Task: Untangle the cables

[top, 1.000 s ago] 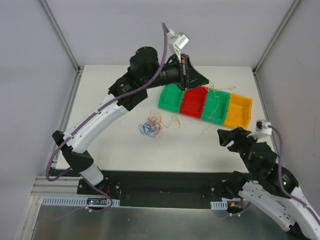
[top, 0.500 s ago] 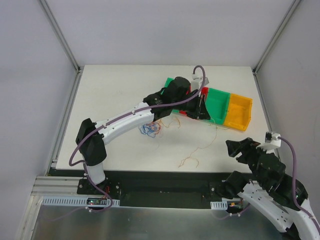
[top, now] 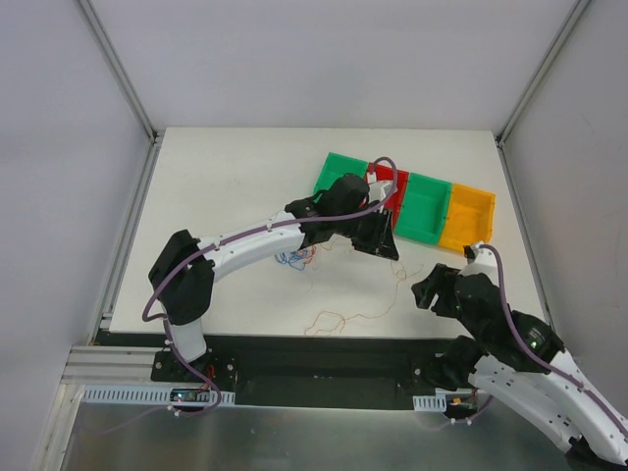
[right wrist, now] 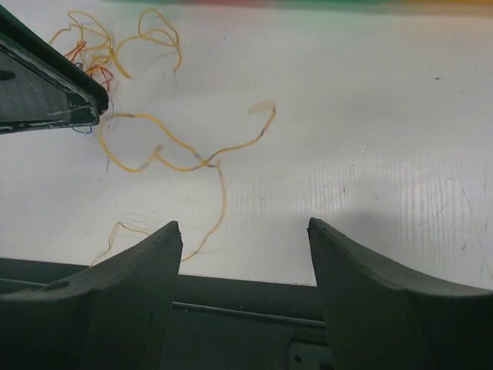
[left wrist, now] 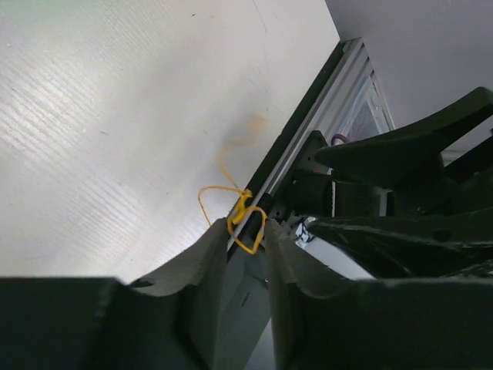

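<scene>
My left gripper [top: 386,245] reaches over the table in front of the bins and is opening around a thin yellow-orange cable [top: 334,316], which trails from it toward the near table edge. In the left wrist view the fingertips [left wrist: 246,227] stand apart at a loop of that cable [left wrist: 245,204]. The blue, red and orange knot [top: 292,259] lies partly under the left arm. My right gripper [top: 424,291] is open and empty near the front right. In its wrist view [right wrist: 245,227] the yellow cable [right wrist: 223,193] lies just ahead and the knot [right wrist: 88,54] is far left.
A row of bins stands at the back right: green [top: 341,173], red [top: 395,186], green [top: 428,204], yellow [top: 467,220]. The table's near edge [top: 324,337] borders a black rail. The left gripper's body [right wrist: 38,85] shows at the upper left of the right wrist view.
My left arm has come down from high above the bins toward the near side, drawing the yellow-orange cable out across the table. My right gripper has moved down and slightly left toward it.
</scene>
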Motion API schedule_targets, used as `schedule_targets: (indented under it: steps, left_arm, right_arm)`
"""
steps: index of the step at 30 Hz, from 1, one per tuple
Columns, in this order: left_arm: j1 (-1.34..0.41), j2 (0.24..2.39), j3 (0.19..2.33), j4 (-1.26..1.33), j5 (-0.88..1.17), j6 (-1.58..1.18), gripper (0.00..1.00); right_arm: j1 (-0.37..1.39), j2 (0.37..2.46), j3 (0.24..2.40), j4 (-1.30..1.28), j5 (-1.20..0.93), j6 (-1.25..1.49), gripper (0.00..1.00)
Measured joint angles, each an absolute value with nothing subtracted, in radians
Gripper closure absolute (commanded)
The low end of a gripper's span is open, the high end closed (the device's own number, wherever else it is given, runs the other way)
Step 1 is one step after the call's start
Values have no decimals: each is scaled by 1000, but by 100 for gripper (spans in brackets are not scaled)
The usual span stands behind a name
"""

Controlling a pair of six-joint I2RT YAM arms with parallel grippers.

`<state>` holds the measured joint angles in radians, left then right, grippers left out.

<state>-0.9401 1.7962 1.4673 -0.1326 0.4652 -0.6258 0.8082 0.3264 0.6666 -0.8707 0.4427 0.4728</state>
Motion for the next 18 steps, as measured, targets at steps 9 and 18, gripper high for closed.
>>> schedule_targets:
  steps: [9, 18]
  left_arm:
    - [-871, 1762, 1394, -115, 490, -645, 7]
    - [-638, 1383, 1220, -239, 543, -550, 3]
  right_arm:
    - [808, 415, 583, -780, 327, 496, 31]
    - [810, 738, 590, -679, 164, 422, 30]
